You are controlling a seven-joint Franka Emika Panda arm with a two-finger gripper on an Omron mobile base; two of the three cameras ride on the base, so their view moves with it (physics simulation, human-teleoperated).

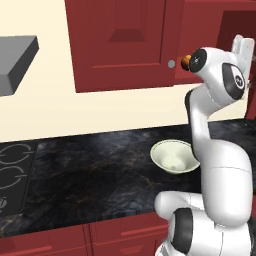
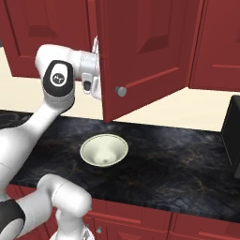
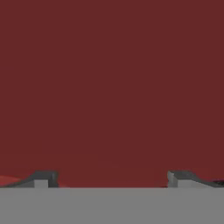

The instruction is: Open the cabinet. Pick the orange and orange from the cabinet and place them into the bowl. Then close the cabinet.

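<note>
Everything around me is lit evenly and flatly, with no obvious lamp or direction. The polished black marble counter [image 1: 100, 170] shows faint veining and no glare. The pale cream round bowl [image 2: 104, 150] carries soft shading inside its hollow. My glossy white arm [image 1: 220, 165] shades gently to grey along its edges. Both base views are sharp, without edge distortion. Close to my hand, the dark red cabinet panel [image 3: 112, 87] looks soft and featureless, perhaps blurred by nearness.
</note>
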